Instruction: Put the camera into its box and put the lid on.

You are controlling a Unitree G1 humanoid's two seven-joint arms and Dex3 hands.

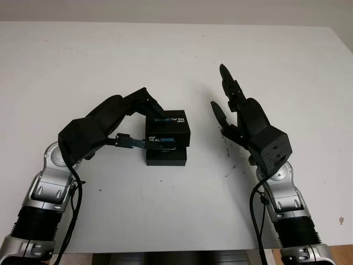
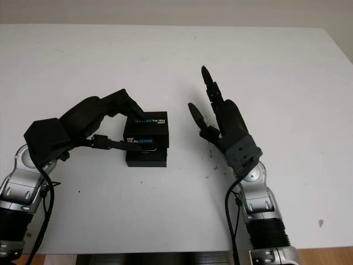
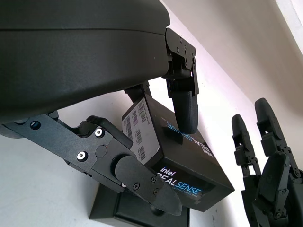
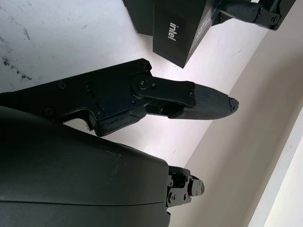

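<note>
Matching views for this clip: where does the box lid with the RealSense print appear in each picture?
Left eye: lid at centre, held by left hand above the box base.
Right eye: centre-left.
Left wrist: between the fingers.
Right wrist: upper edge.
Shared landmark: right hand, open.

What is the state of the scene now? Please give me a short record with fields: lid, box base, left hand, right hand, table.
lid: black Intel RealSense lid, held raised and tilted over the base, not yet seated
box base: black base on the table, directly under the lid; contents cannot be seen
left hand: left hand, fingers closed on the lid
right hand: right hand, open, to the right of the box, holding nothing
table: white table
</note>
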